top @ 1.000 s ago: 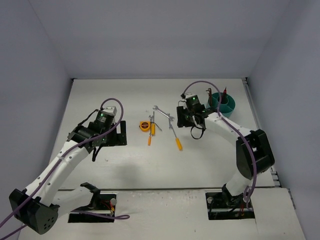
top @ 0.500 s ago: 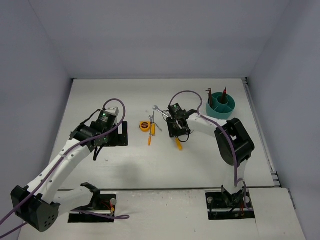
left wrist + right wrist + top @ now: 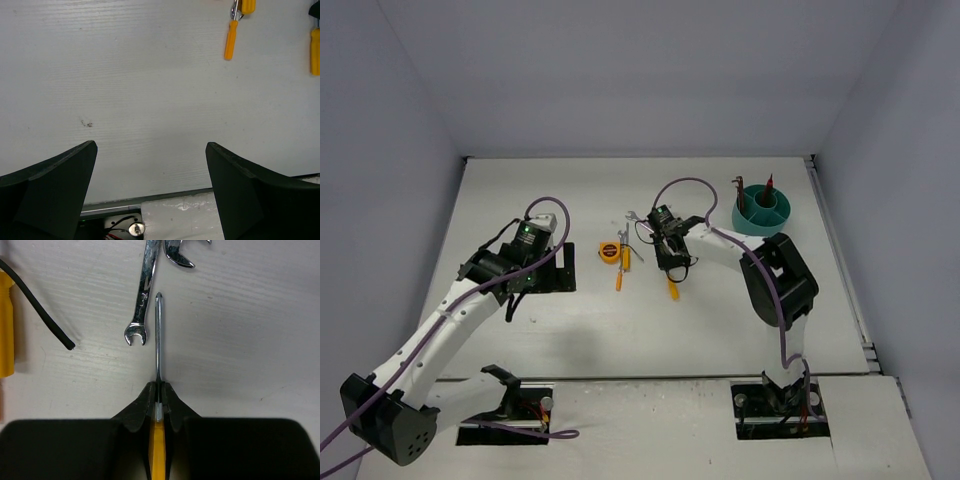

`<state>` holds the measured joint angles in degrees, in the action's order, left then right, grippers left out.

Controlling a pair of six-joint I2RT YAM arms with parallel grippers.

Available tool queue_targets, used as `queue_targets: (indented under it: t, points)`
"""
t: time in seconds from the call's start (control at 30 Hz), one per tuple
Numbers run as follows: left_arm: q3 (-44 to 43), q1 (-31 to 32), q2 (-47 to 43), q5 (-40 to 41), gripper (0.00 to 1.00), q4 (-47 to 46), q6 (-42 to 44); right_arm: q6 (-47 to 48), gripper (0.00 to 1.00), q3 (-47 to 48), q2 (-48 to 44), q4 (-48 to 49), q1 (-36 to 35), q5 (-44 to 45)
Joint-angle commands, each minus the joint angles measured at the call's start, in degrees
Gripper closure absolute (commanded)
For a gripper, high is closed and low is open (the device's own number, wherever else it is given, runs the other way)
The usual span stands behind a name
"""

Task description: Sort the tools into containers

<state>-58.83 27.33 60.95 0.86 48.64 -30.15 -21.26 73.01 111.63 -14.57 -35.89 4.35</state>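
Clearest in close-up: right jaws on screwdriver (image 3: 158, 335)

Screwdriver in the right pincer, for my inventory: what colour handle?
Yellow-orange screwdriver handle; best in right wrist view.

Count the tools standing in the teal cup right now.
2. A thin dark tool stands at the left edge of the teal cup. A red-handled tool stands toward its far middle. Shorter ones lying lower inside could be hidden from the overhead view.

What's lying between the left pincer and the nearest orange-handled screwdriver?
Nothing; the left wrist view shows only bare table between the open left pincer and that screwdriver.
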Motion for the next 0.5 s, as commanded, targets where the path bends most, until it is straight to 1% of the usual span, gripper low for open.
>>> queue_targets:
  t: [0.0, 0.1, 0.23, 0.33, 0.47]
  points:
    - [-1.38, 0.29, -1.3, 0.1, 0.12, -1.26, 0.18, 0.64, 1.0, 0.62, -2.7, -5.29, 0.77, 2.3]
    - [-1.41, 0.32, -0.98, 0.19, 0.12, -1.38, 0.15, 2.2, 1.0, 2.12, -8.65, -5.26, 2.8, 2.07]
    - [-1.82, 0.27, -0.26, 0.19, 0.12, -1.48, 0.09, 4.94, 1.0, 4.53, -16.2, -4.98, 7.17, 3.7]
    - [-2.6, 0.35, 0.31, 0.45, 0.12, -1.62, 0.44, 6.67, 1.0, 5.04, -22.57, -2.76, 12.77, 4.69]
    - [-3.39, 0.4, 0.88, 0.68, 0.12, -2.1, 1.36, 8.65, 1.0, 2.95, -28.37, 2.78, 23.3, 4.94]
